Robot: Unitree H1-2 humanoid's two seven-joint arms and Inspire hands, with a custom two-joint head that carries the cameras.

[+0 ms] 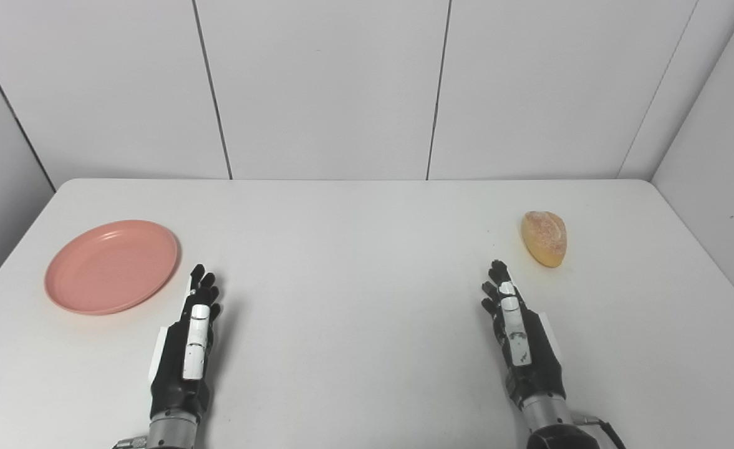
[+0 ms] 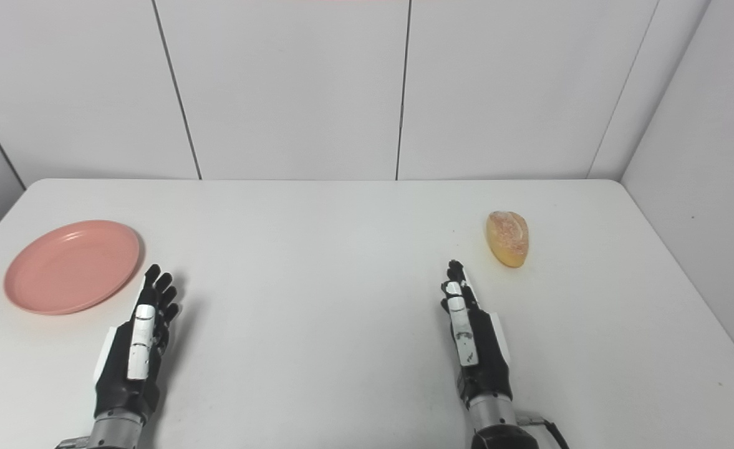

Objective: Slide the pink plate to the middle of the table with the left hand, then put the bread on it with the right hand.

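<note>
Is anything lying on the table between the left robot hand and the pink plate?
Nothing: only a narrow strip of bare table separates the left robot hand from the pink plate, clear in both eye views.

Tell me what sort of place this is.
Probably a robot test booth, not a home: a bare white table boxed in by plain white wall panels, with only a pink plate and a piece of bread laid out before two open robot hands.

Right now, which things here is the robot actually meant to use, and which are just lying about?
For the job: pink plate, bread, left hand, right hand.
Just there: only the white table beneath them; nothing spare lies on it.
</note>
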